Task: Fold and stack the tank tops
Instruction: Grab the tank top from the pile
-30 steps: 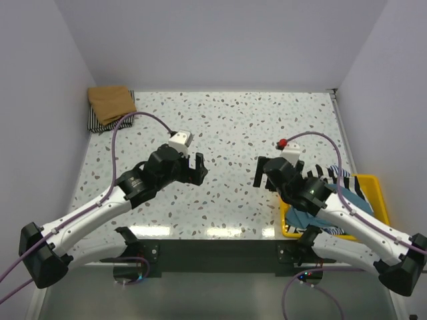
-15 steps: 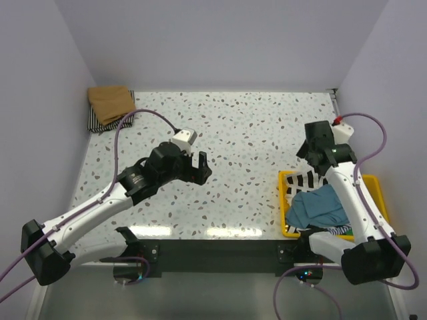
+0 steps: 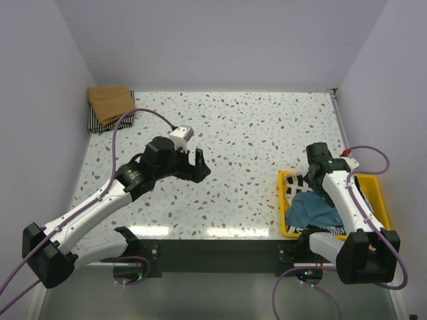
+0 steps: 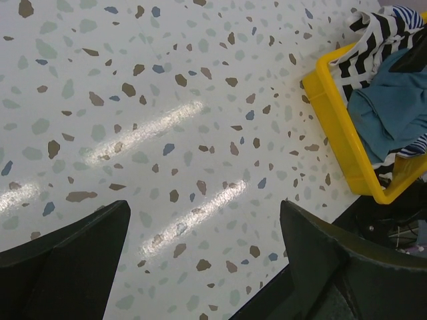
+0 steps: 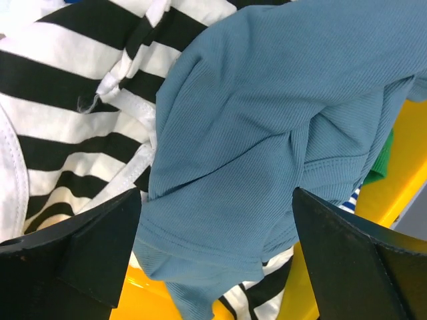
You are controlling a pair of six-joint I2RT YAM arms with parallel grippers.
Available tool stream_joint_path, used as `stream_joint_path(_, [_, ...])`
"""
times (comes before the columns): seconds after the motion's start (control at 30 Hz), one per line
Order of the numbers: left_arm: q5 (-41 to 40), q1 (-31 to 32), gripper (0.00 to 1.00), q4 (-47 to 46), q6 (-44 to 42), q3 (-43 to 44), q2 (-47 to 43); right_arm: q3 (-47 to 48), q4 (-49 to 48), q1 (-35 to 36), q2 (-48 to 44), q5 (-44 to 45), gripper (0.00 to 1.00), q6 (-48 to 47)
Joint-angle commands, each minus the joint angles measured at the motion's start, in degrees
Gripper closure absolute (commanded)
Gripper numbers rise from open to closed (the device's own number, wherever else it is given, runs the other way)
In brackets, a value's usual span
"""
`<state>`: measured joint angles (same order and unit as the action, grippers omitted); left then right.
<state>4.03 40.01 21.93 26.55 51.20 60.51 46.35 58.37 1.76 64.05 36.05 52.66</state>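
Right wrist view: right gripper, jaws apart, is hovering over the teal top in the tray, probably to grab it; left gripper, also apart, is idling well left of the tray.

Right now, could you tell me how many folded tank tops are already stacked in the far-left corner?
2: a tan-brown top lying on a striped top; others may be hidden beneath.

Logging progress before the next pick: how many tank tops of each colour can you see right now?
Tan-brown tank top: 1
Teal-blue tank top: 1
Green tank top: 1, only a sliver
Black-and-white striped tank tops: at least 2, one under the tan-brown, one in the yellow tray
Total: at least 5
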Motion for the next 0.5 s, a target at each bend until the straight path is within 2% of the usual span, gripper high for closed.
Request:
stream_joint_path(0.0, [4.93,-1.86,0.01,-1.54,-0.35,-0.31,-0.31,-0.99,0.0,-0.96,0.72,4.73,0.01,7.36])
stream_joint_path(0.27, [6.6,-2.74,0.01,-2.33,-0.79,-1.1,-0.31,-6.17,-9.49,-6.85,3.27,3.5,0.02,5.52])
stream_joint_path(0.4, [6.34,-2.74,0.01,-2.25,-1.06,-1.63,-0.39,-7.76,-13.88,-9.05,5.73,1.04,0.12,4.64])
stream_joint_path(0.47, [6.43,-2.74,0.01,-2.16,-1.06,-1.63,-0.48,-7.5,-13.99,-9.41,7.05,0.69,0.27,4.64])
